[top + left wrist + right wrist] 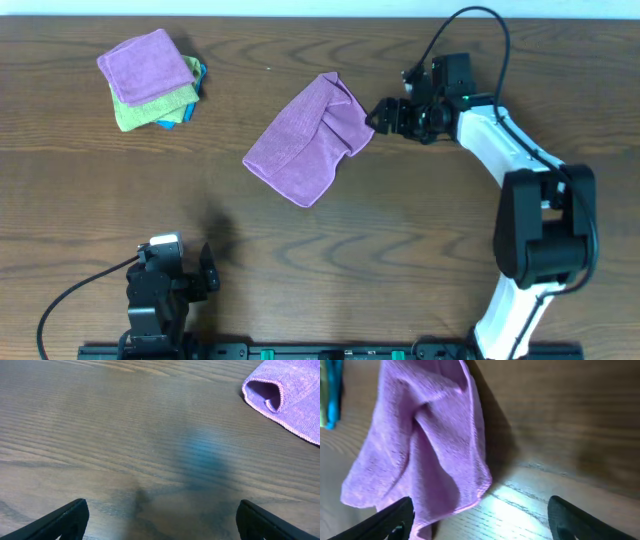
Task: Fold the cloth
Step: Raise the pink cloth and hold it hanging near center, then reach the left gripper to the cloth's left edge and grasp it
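Note:
A purple cloth [310, 138] lies rumpled and partly folded over in the middle of the wooden table. It fills the left of the right wrist view [420, 440], and its folded corner shows at the top right of the left wrist view [285, 395]. My right gripper [381, 113] is open just right of the cloth's right edge, with its fingers [480, 520] wide apart and nothing between them. My left gripper [205, 270] is open and empty near the front left edge, its fingers [162, 520] over bare wood.
A stack of folded cloths [152, 80], purple on top of green and blue, sits at the back left. Its edge shows at the top left of the right wrist view [330, 390]. The right arm [530, 190] reaches in from the front right.

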Controlling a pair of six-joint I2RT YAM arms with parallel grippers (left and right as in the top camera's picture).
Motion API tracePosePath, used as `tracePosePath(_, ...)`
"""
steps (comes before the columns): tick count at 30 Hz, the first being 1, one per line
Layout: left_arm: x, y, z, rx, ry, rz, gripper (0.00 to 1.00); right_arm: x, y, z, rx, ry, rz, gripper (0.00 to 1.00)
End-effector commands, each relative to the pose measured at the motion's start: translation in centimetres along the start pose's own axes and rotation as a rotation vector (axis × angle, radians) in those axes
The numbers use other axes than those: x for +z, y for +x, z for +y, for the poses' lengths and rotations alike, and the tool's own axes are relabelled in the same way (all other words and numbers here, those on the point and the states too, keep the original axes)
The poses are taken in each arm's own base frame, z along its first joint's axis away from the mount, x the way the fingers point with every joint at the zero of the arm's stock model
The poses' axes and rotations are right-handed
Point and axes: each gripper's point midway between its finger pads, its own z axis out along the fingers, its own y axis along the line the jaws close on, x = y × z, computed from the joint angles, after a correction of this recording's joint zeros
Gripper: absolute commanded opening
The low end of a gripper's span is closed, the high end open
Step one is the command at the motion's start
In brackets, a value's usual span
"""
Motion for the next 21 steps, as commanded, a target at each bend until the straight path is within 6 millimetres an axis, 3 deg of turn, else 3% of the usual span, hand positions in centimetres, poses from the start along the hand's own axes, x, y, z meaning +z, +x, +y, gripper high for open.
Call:
tracePosePath(1,0.2,0.6,0.4,0.008,-0.025,0.015,0.95,0.8,0.4,0.1,0.025,-0.029,0.024,0.79)
tracePosePath(5,0.2,0.4,0.4,0.007,-0.024,0.010,0.95,1.8,0.8,-0.3,0.042,-0.027,0.040,0.67)
tracePosePath(12,0.2,0.5,0.1,-0.005,-0.006,0.011,0.95,3.7,1.5,-0.2,0.051,-0.053,0.063,0.66)
tracePosePath(21,0.0,0.5,-2.0,-0.020,0.117,0.021,0.95,4.2,0.1,0.7,0.045,-0.081,0.005,0.59)
